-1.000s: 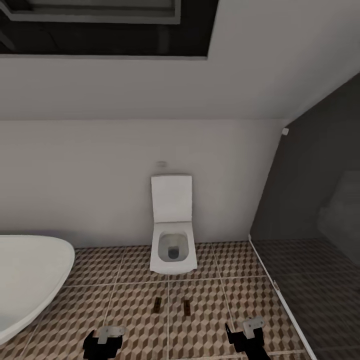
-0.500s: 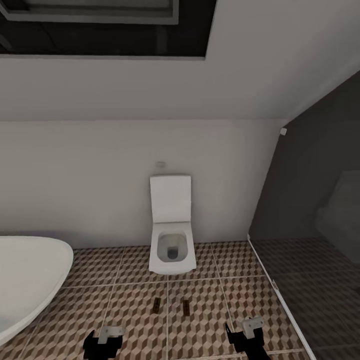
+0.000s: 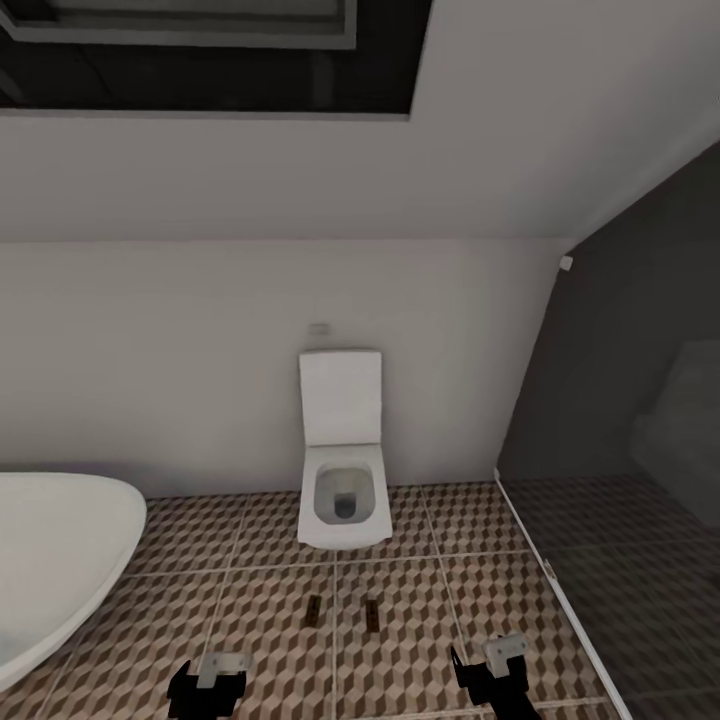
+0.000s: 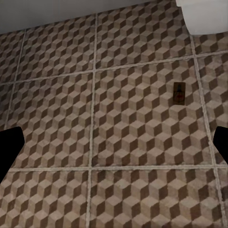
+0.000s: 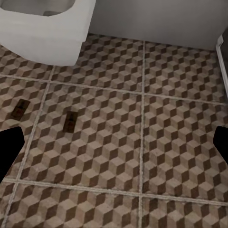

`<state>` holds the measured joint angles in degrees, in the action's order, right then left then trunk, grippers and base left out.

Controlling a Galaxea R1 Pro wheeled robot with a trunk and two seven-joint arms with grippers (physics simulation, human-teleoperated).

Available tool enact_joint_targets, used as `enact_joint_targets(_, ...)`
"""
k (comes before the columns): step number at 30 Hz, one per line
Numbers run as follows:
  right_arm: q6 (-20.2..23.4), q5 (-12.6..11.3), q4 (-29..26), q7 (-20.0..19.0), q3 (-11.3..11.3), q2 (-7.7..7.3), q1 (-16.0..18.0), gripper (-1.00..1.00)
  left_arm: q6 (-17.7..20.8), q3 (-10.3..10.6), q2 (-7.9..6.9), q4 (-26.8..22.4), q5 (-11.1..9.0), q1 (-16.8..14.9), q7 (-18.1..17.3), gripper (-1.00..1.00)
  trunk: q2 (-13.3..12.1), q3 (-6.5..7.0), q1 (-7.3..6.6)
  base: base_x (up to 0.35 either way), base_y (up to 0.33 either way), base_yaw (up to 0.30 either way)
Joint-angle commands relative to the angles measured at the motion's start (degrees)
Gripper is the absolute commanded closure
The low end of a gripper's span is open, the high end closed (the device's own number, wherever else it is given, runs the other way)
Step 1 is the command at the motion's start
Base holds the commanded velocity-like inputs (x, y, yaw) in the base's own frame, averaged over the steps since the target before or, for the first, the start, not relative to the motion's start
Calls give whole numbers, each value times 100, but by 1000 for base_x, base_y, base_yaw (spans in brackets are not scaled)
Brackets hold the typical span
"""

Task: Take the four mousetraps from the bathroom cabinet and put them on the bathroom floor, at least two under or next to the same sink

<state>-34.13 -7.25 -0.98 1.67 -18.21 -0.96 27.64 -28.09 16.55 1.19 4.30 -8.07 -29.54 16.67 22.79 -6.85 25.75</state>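
Brown mousetraps (image 3: 314,609) (image 3: 373,614) lie on your bathroom floor (image 3: 420,640) before the toilet (image 3: 343,490). Left gripper (image 3: 207,690) and right gripper (image 3: 492,676) hang released, empty.

mousetraps (image 5: 70,121) (image 5: 19,109): two, apart, flat on bathroom floor (image 5: 166,137) | toilet (image 5: 42,28): near

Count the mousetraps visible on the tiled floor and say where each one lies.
2. One mousetrap lies in front of the toilet, the other mousetrap beside it across a grout line. Others may be out of view.
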Motion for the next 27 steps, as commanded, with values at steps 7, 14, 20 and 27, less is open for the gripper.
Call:
enact_joint_targets(7, -15, -52, 6, 10, -52, 0, 4, -100, -38, 50, 8, 24, -52, -15, 3, -100, 12, 8, 4, 0, 0, -134)
enact_joint_targets(14, -15, -52, 7, 16, -52, -6, 4, -100, -20, 46, 3, 32, -54, -10, 11, -100, 12, 19, 4, 0, 0, -69)
enact_joint_targets(20, -2, -57, 14, 24, -52, -22, 4, -100, 436, 43, -17, 43, -54, 77, -1, -100, 12, 21, 4, 0, 0, -12)
enact_joint_targets(27, 239, -57, 25, 21, -50, -42, -136, -100, 737, 42, -143, 45, -54, 581, -98, -100, 12, 21, 4, 0, 0, -1)
